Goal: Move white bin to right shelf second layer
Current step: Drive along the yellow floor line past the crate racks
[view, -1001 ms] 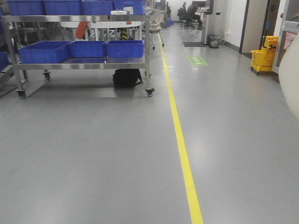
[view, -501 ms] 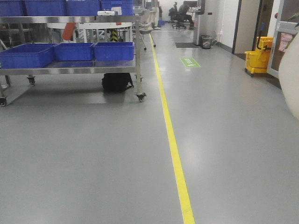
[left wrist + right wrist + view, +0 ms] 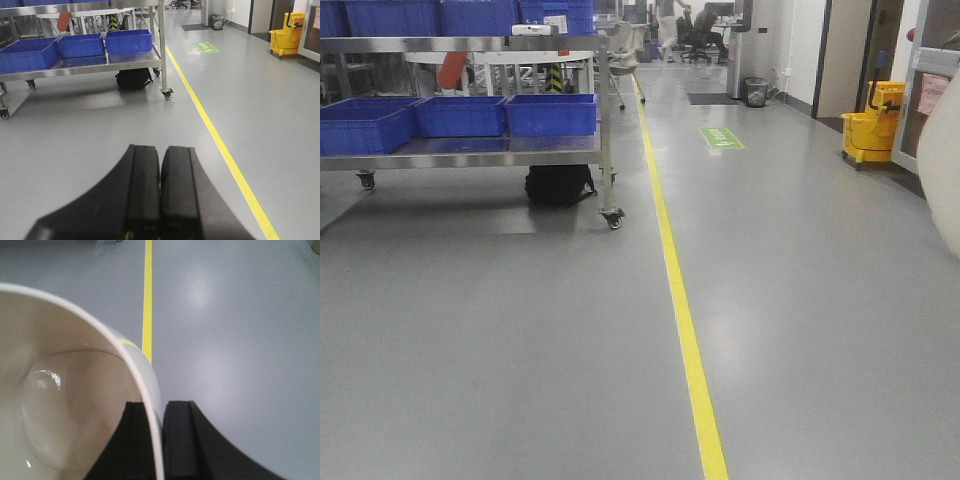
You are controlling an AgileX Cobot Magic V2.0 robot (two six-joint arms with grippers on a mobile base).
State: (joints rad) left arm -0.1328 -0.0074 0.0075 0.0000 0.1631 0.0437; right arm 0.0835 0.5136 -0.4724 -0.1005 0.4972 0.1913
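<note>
The white bin (image 3: 75,405) fills the left of the right wrist view, held above the grey floor; its rim passes between the two black fingers. My right gripper (image 3: 160,410) is shut on that rim, one finger inside the wall and one outside. A cream curve of the white bin (image 3: 945,170) also shows at the right edge of the front view. My left gripper (image 3: 160,155) is shut with nothing in it, its fingers pressed together over bare floor. The right shelf second layer is out of view.
A wheeled steel rack (image 3: 605,140) carrying blue crates (image 3: 550,113) stands at the left, with a black bag (image 3: 558,186) under it. A yellow floor line (image 3: 680,320) runs down the corridor. A yellow mop bucket (image 3: 868,135) stands far right, and a green floor mark (image 3: 721,137) lies ahead.
The whole scene has shifted left in the front view: the rack and yellow line slid leftward and slightly nearer, as the base turns right. The bin stays at the right edge.
</note>
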